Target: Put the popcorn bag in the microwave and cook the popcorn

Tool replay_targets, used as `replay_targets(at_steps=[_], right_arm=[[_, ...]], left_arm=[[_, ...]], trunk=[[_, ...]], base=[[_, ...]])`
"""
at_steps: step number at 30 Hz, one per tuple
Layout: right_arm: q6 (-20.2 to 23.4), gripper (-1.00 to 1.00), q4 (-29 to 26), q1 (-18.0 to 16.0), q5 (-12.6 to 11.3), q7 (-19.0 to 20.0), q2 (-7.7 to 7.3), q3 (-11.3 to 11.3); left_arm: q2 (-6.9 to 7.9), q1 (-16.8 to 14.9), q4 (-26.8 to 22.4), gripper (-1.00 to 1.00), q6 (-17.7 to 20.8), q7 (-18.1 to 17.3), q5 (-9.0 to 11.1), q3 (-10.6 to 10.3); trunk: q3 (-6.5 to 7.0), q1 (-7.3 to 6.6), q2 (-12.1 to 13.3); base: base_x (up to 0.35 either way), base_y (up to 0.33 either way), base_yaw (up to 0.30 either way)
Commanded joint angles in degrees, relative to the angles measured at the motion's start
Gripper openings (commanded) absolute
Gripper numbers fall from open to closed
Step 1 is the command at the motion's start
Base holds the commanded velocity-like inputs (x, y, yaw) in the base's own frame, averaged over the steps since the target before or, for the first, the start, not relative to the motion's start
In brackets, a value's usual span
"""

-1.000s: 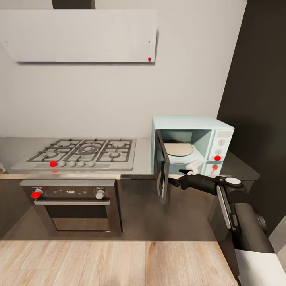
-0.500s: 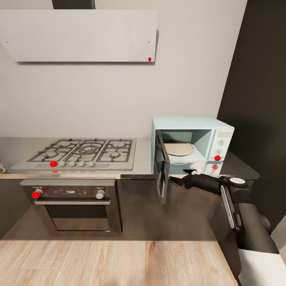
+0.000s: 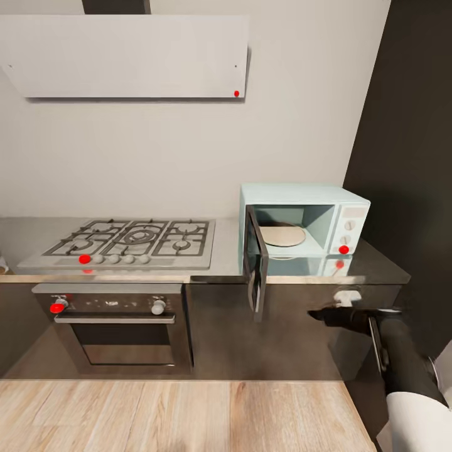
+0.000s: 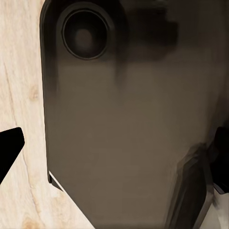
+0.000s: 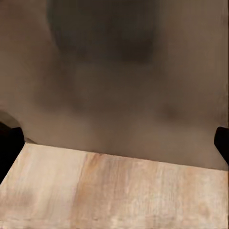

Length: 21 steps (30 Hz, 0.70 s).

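The mint-blue microwave (image 3: 349,215) stands on the grey countertop (image 3: 375,265) at the right, against the wall. Its dark glass door (image 3: 256,267) is swung open toward me, and the round beige turntable (image 3: 282,236) inside is bare. My right gripper (image 3: 319,316) hangs below the counter edge, in front of the dark cabinets and to the right of the door. In the right wrist view its fingers (image 5: 9,145) are spread wide and hold nothing. My left gripper (image 4: 114,152) is open too, over my dark base. The popcorn bag and the popcorn are out of view.
A steel gas hob (image 3: 125,242) sits left of the microwave, above a black built-in oven (image 3: 113,326). A white hood (image 3: 125,56) hangs over it. A tall dark panel (image 3: 408,144) closes the right side. Wood floor (image 3: 188,414) lies in front.
My right arm has drawn back from the microwave door, down and to the right, to below the counter edge. The door stays open.
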Motion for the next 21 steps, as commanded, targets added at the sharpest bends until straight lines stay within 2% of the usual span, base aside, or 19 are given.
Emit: replay_targets(at_steps=[1,4,5,7,9,10,11,13,15,16,19,21], right_arm=[[-0.6,1.00,3.2,-0.1,0.6,-1.0,0.02,-0.1],[-5.6,1.00,13.8,-0.1,0.7,-5.7,0.02,-0.2],[-8.6,1.00,20.3,-0.1,0.7,-8.4,0.02,-0.2],[-11.5,1.00,28.2,-0.1,0.7,-11.7,-0.05,-0.2],[-17.7,1.00,40.2,-0.1,0.8,-17.7,-0.12,-0.2],[-32.6,1.00,63.0,0.0,0.7,-30.9,-0.58,-0.1],[-35.9,1.00,66.3,0.5,0.7,-33.7,-0.76,0.0],[-38.6,1.00,68.7,5.5,0.6,-36.0,-0.95,0.0],[-39.7,1.00,69.3,10.6,0.6,-36.6,-1.04,0.0],[-41.5,1.00,69.6,14.0,0.5,-36.9,-1.06,0.0],[-47.5,1.00,69.8,18.1,0.3,-37.1,-1.02,0.0],[-48.8,1.00,69.8,19.8,0.3,-37.0,-0.93,0.0]], left_arm=[[-0.01,0.0,-0.1,1.00,0.0,0.0,0.3,0.1],[-0.01,0.0,-0.1,1.00,-0.1,0.0,0.4,0.1],[-0.01,0.0,-0.1,1.00,-0.1,0.0,0.4,0.2],[-0.01,0.0,-0.1,1.00,-0.1,0.0,0.4,0.2],[-0.01,0.0,-0.1,1.00,-0.1,0.0,0.4,0.2],[-0.01,0.0,-0.1,1.00,-0.1,0.0,0.4,0.1],[-0.01,0.0,-0.1,1.00,-0.1,0.0,0.4,0.1],[-0.01,0.0,-0.1,1.00,-0.1,0.0,0.4,0.2],[-0.01,0.0,-0.1,1.00,-0.1,0.0,0.4,0.1],[0.04,0.0,-0.1,1.00,-0.1,0.0,0.4,0.2],[0.07,0.0,-0.1,1.00,-0.1,0.0,0.4,0.1],[0.04,0.0,0.0,1.00,-1.4,0.0,0.4,0.1]], trunk=[[-0.04,0.00,0.0],[-0.04,0.00,0.0],[-0.04,0.00,0.0],[-0.04,0.00,0.0],[-0.04,0.00,0.0],[-0.04,0.00,0.0],[-0.04,0.00,0.0],[-0.04,0.00,0.0],[-0.04,0.00,0.0],[-0.04,0.00,0.0],[-0.04,0.00,0.0],[-0.04,0.00,0.0]], base=[[0.000,0.000,0.000],[0.000,0.000,0.000],[0.000,0.000,0.000],[0.000,0.000,0.000],[0.000,0.000,0.000],[0.000,0.000,0.000],[0.000,0.000,0.000],[0.000,0.000,0.000],[0.000,0.000,0.000],[0.000,0.000,0.000],[0.000,0.000,0.000],[0.000,0.000,0.000]])
